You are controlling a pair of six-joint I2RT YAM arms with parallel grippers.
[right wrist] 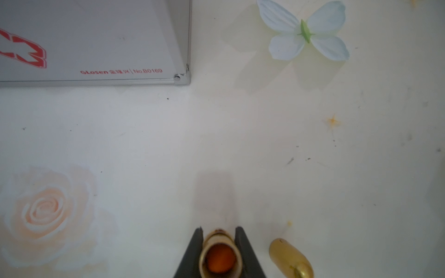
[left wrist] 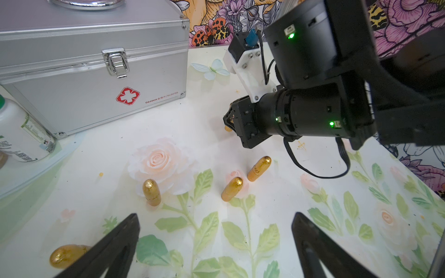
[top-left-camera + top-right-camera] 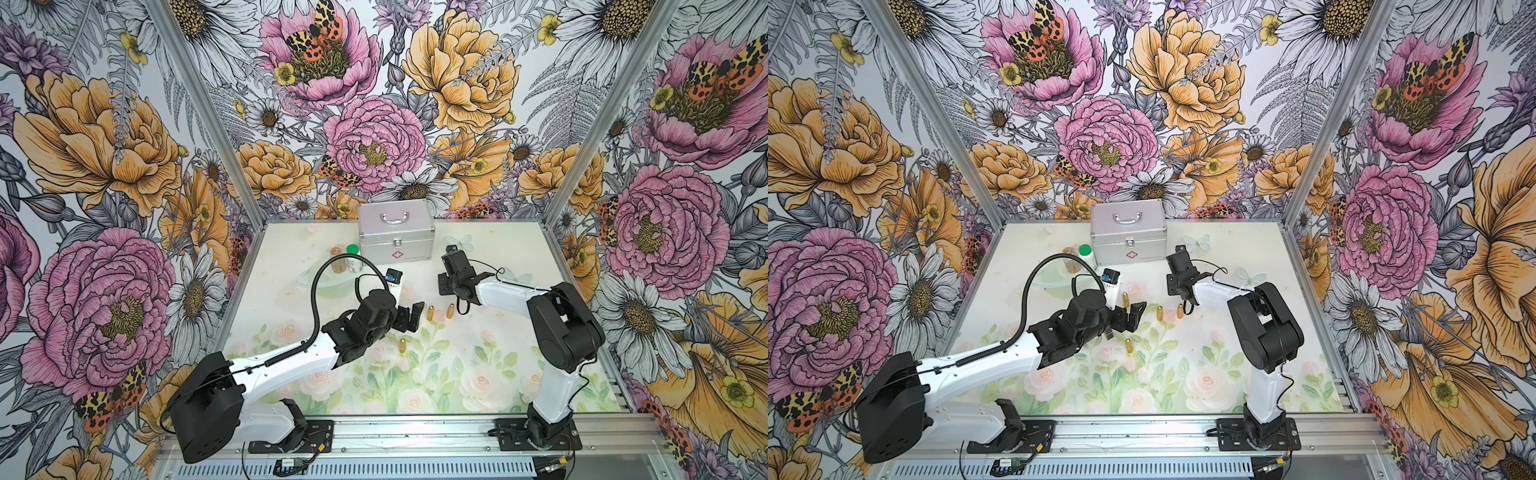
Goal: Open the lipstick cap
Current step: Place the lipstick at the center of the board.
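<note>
Low and almost level, reaching in from the near-left base toward the middle of the table [image 3: 478, 365] with the left arm [image 3: 291, 357], left gripper [image 2: 216, 214] splayed wide and gripping nothing, fingers [image 2: 115, 243] hovering above the floral print. Standing up from the near-right base with the right arm [image 3: 557, 328], elbow raised, white forearm running left toward the middle of the table, wrist bent down. Right gripper [image 1: 219, 228] clenched on the lipstick [image 1: 220, 257], just in front of the near right corner of the silver case [image 3: 395, 232]. Printed in red on the case front: a cross emblem, then "GLosen", a few characters too small to read, and "No.B0169". Dark lettering on the gold capsules [image 2: 232, 189] ahead of the left gripper as well, not legible. As for the lipstick: a shiny gold tube pinched between both fingers above the table, open end facing the wrist camera, orange-red inside. Just beside it, resting on the table, another gold capsule [image 1: 291, 258].
</note>
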